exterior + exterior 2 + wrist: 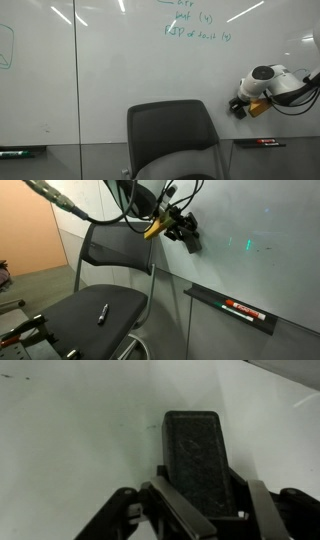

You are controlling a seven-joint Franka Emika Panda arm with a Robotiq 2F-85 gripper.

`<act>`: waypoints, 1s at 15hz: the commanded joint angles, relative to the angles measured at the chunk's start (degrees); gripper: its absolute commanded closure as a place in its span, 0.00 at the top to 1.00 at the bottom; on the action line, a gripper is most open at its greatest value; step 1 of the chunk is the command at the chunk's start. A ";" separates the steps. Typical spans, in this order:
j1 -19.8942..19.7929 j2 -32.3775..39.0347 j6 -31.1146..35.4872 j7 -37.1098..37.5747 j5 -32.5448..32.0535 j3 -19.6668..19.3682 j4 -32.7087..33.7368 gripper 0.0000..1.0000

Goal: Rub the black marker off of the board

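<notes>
A shallow dark ledge tray [205,298] fixed under the glossy white wall-wide whiteboard [260,270] holds a red-and-white marker pen [243,308] lying flat along it. In an exterior view another dark tray [20,152] sits low near the frame edge; a green marker pen lies in it.

The pincer [200,485] is clenched on a black rectangular felt eraser block [195,445], with a finger on each side. The block's face lies against the whiteboard. Both exterior views show the pincer [240,106] at the whiteboard just beside the dark mesh-backed chair [170,135].

Only the wrist view shows the block's grainy surface. Green handwritten lines [195,30] high on the whiteboard show in an exterior view alone. A small grey pen [102,313] lying on the chair seat also shows only in an exterior view. The black marker strokes are small but show in the wrist view and in an exterior view.
</notes>
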 commanded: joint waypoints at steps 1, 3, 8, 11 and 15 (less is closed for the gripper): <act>7.00 -5.51 -13.76 -15.74 15.92 1.07 -5.79 0.33; 10.69 -7.32 -23.56 -23.56 26.04 2.93 -6.60 0.33; 19.15 -6.00 -40.82 -34.57 45.82 8.14 -7.09 0.33; 21.67 -2.19 -34.76 -37.15 51.50 9.74 -9.69 0.33; 23.60 6.40 -21.40 -38.95 53.67 9.75 -11.55 0.33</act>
